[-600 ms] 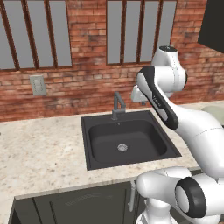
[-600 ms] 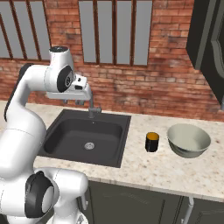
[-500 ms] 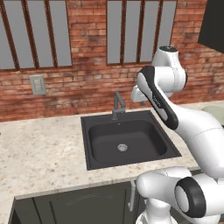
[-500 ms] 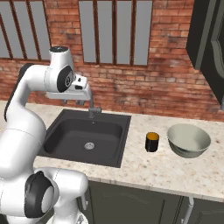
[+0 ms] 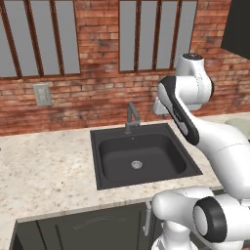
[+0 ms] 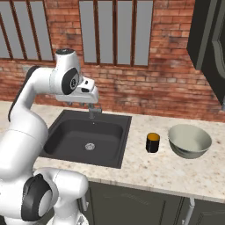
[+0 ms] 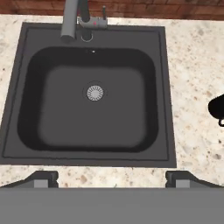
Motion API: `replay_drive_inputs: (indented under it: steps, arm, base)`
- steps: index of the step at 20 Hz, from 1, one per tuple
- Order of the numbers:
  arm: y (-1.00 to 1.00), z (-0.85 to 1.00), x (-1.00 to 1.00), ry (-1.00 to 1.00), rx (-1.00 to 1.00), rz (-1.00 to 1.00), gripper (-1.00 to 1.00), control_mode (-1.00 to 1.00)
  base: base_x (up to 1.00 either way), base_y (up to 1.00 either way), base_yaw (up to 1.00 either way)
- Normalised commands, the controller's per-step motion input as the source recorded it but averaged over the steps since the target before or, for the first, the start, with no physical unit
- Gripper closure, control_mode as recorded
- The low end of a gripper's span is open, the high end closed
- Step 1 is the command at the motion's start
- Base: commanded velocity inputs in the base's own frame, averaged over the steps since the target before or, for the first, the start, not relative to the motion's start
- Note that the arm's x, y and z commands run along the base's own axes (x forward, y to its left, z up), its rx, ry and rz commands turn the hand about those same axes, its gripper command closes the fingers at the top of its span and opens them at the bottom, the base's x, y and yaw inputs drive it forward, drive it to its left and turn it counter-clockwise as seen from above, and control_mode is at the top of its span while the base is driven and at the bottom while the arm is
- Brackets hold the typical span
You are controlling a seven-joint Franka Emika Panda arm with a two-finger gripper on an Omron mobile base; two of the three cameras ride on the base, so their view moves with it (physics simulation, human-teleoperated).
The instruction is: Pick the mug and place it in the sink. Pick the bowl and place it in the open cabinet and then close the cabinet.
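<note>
My gripper (image 7: 111, 178) hangs high over the black sink (image 7: 168, 87), open, with both dark fingertips (image 7: 42, 176) far apart and nothing between them. In the right base view the gripper (image 6: 92, 103) sits above the faucet at the back of the sink (image 6: 125, 140). The small black mug (image 6: 152, 143) stands upright on the counter right of the sink, and its edge shows as a dark shape, the mug (image 7: 217, 107). Beside it to the right rests the wide pale bowl (image 6: 190, 140). The dark upper cabinet (image 6: 206, 39) hangs above the bowl, its door swung out.
A grey faucet (image 7: 70, 22) rises at the sink's back edge, and a round silver drain (image 7: 95, 92) sits in the basin. Behind the counter runs a brick wall with windows. A wall socket (image 5: 42, 95) is at the left. Speckled counter (image 5: 44, 166) stretches left of the sink (image 5: 97, 161).
</note>
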Motion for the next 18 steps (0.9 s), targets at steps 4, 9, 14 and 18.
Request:
replay_drive_inputs:
  steps: [4, 9, 14, 18]
  arm:
    - [-0.54, -0.06, 0.0, 0.0, 0.0, -0.13, -1.0, -1.0]
    - [-0.61, -0.06, 0.0, 0.0, 0.0, -0.12, -1.0, -1.0]
    - [-0.66, -0.15, 0.0, 0.0, -0.01, -0.11, -1.0, -1.0]
    - [-0.69, -0.11, 0.02, 0.0, 0.0, -0.13, -1.0, -1.0]
  base:
    - [0.0, 0.0, 0.0]
    - [0.0, 0.0, 0.0]
    - [0.0, 0.0, 0.0]
    - [0.0, 0.0, 0.0]
